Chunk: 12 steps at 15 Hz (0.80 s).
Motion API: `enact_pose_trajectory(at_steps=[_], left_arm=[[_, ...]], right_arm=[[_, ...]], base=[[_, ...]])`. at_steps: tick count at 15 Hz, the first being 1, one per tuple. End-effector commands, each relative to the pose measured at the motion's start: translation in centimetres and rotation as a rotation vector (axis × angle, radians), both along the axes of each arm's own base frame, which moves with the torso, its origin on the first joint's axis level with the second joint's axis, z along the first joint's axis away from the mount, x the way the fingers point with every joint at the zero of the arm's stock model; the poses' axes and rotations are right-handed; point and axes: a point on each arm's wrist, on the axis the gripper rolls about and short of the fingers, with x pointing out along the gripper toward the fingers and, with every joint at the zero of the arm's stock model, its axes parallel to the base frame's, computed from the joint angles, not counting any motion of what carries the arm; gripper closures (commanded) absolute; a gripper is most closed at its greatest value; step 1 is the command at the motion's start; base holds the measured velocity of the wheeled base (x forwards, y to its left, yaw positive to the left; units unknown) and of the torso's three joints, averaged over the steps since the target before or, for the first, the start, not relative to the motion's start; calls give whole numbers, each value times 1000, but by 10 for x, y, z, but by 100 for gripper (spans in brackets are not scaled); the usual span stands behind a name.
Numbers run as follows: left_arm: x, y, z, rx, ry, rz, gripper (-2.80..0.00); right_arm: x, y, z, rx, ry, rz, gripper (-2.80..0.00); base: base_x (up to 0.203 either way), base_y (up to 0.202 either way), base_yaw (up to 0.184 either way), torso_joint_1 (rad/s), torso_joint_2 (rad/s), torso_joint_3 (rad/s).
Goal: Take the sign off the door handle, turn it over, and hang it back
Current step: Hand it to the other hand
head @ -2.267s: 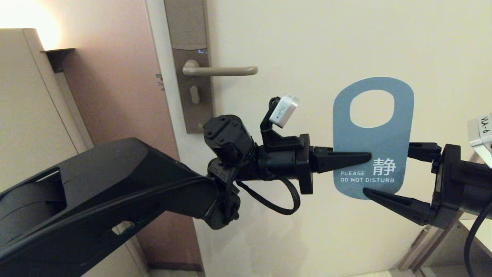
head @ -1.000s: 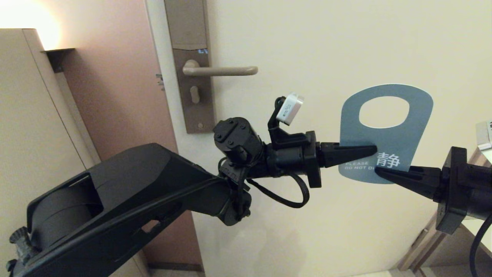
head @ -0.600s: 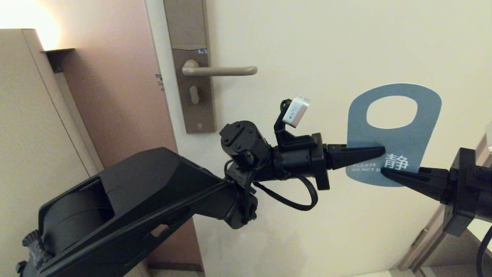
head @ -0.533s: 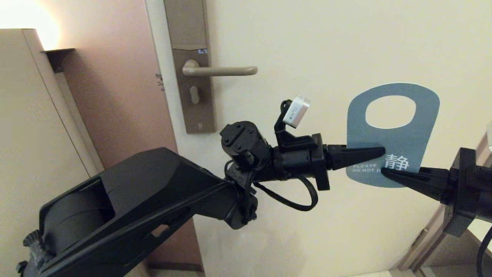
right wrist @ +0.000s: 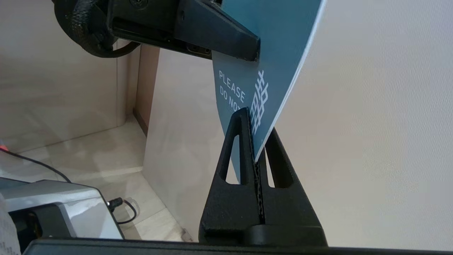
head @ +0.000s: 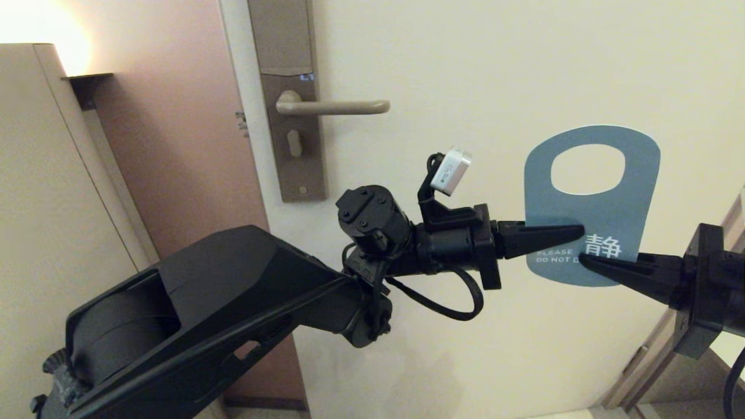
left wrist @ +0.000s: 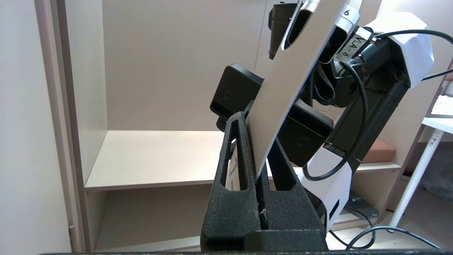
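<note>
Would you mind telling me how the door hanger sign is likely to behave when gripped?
The sign probably handles stiff: it stands flat above both grippers, left gripper and right gripper. Its thin edge suggests it is light. Its smooth-looking face might slip between the pads.

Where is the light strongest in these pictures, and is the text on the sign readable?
Head view: a warm glow blows out the upper corner; the sign reads clearly where the fingers do not cover it. Right wrist view: "PLEASE" is sharp. Left wrist view: only the pale face shows, no text.
</note>
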Motion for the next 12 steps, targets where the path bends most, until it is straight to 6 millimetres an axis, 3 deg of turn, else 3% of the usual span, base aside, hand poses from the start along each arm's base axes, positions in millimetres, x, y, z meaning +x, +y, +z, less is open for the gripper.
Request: enact_pose_trajectory(at_steps=[1,9,10,12], left_arm=[[-1,-1,-1,-1,-2,-7,0],[-1,1,0,-6,-10,-5,0],[-1,1,0,-10,-13,-5,-280],[-1,1,0,-15,-17,-3,-280]], right_arm=[[-1,4,0,-1,-2,25,0],[-1,6,-2,-2,4,37,0],[-1,6,-2,-2,6,37,0],[-1,6,-2,-3,8,37,0]], base=[[0,0,0,0,0,0],[0,0,0,0,0,0],[0,0,0,0,0,0],[0,0,0,0,0,0]])
